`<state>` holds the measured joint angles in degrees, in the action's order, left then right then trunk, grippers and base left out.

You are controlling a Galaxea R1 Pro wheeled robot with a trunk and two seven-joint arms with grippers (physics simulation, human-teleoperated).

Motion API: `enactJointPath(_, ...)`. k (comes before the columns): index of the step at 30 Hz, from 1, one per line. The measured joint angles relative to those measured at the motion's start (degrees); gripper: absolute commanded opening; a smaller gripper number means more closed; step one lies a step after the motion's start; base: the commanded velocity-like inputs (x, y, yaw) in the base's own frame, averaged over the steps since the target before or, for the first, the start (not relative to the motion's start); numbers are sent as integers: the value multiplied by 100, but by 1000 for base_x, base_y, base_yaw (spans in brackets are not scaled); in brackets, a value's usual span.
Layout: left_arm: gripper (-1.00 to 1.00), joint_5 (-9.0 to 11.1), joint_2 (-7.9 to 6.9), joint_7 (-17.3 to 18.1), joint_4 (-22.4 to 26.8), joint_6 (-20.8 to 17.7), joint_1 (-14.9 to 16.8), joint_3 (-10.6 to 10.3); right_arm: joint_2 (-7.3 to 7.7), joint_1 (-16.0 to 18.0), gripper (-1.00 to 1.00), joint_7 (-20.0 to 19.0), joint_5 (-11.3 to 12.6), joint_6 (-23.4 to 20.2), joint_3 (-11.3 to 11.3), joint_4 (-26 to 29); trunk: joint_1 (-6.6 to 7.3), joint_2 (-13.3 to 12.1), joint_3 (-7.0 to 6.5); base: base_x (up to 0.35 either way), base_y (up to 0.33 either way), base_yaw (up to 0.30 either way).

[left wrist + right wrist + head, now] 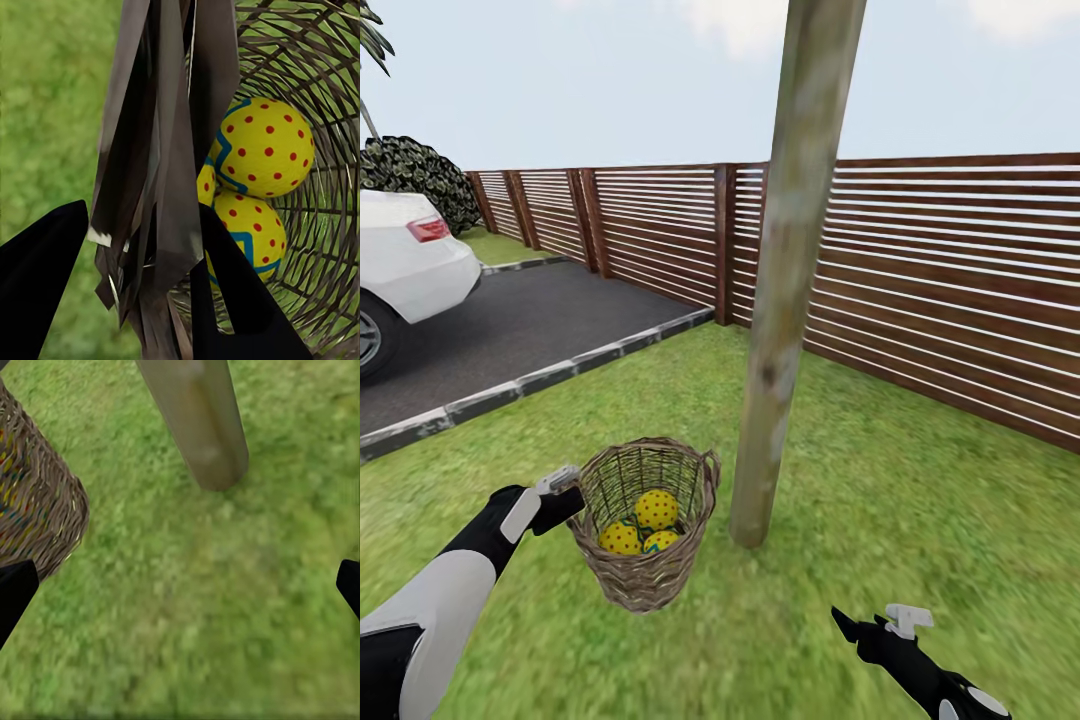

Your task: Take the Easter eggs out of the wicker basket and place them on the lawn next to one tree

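Yellow Easter eggs [656, 509] sit in the wicker basket [645, 578] at lower middle, on the lawn [880, 480] just beside the tree [785, 300]. The left gripper [142, 244] is clamped on its rim. The right gripper [180, 585], lower right, is spread apart over grass.

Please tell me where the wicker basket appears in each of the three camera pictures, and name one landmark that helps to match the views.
Head view: the wicker basket sits low, left of centre, on the lawn, with the left pincer at its rim.
Left wrist view: its open weave curves around the eggs.
Right wrist view: its woven wall is at the left edge.
Shared landmark: the tree trunk beside the basket, also at.
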<state>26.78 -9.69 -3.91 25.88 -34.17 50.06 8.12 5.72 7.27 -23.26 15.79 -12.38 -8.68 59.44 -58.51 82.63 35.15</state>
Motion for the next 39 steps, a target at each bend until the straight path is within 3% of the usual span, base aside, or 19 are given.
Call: enactJointPath(39,-100,9,-15,0,1,9,0,37,0,0,100,-27,11,-27,0,9,-857,1565,700,0,0,0)
